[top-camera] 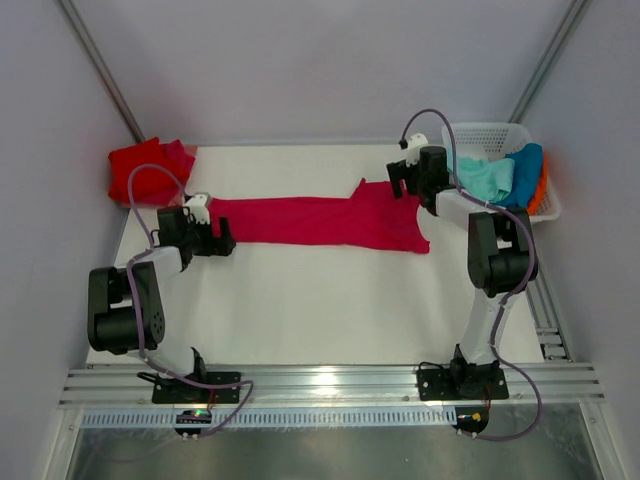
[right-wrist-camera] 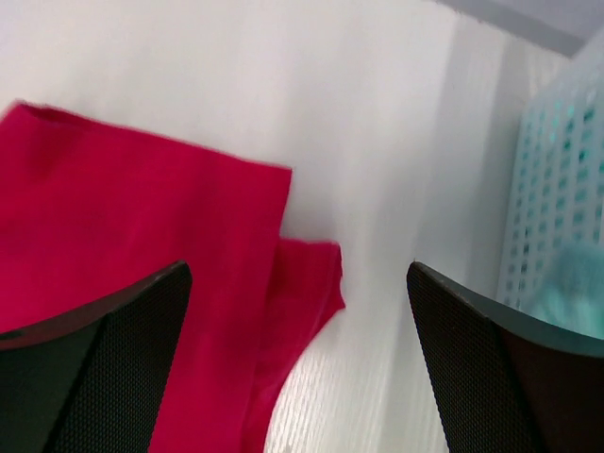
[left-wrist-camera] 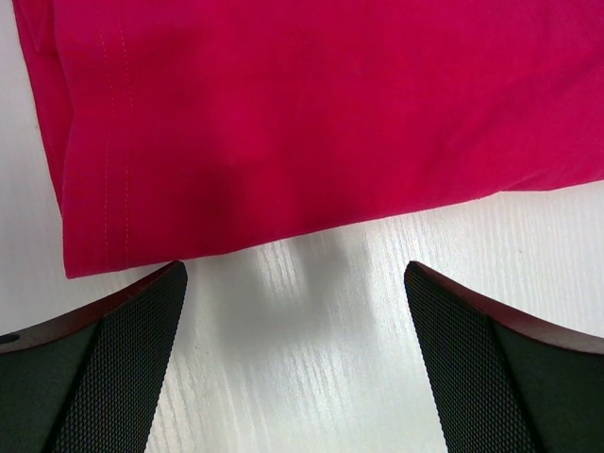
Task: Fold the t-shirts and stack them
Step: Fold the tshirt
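Observation:
A crimson-pink t-shirt (top-camera: 320, 222) lies flat as a long band across the middle of the table, its sleeves at the right end. My left gripper (top-camera: 224, 241) hovers at the band's left end, beside the hem. In the left wrist view the stitched hem (left-wrist-camera: 104, 160) lies just beyond the open left gripper (left-wrist-camera: 294, 276), with bare table between the fingers. My right gripper (top-camera: 403, 184) is over the shirt's far right corner. It stands open (right-wrist-camera: 298, 276) above a sleeve (right-wrist-camera: 307, 283), gripping nothing. A red t-shirt (top-camera: 145, 168) lies folded at the back left.
A white lattice basket (top-camera: 490, 128) stands at the back right, just right of the right gripper, and its wall shows in the right wrist view (right-wrist-camera: 557, 189). It holds mint-green (top-camera: 485, 180), blue (top-camera: 525, 168) and orange (top-camera: 540, 192) cloth. Grey walls enclose the table.

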{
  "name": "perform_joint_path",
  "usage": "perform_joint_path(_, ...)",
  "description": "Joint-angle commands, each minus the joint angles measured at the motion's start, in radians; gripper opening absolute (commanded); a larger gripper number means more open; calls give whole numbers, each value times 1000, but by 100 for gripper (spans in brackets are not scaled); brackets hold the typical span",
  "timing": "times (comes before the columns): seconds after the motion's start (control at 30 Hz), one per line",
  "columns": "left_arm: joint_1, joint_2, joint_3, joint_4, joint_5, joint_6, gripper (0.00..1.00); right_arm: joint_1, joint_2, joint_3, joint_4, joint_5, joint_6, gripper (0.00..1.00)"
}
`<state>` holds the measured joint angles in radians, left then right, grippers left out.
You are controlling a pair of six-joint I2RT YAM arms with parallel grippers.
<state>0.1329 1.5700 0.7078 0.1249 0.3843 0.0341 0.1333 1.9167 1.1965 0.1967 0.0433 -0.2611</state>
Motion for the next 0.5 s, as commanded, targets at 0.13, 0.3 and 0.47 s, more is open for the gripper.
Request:
perform_joint_path(0.13,1,-5,24,9,4,7,99,3,220,534,-357,-178,-87,99)
perform_joint_path(0.3,2,-2,27,5,5,10,99,9,386,839,-540,-347,-159,99)
perform_joint_path(0.47,-1,2,32,1,8,12,99,25,462,953,-611,-447,-245,99)
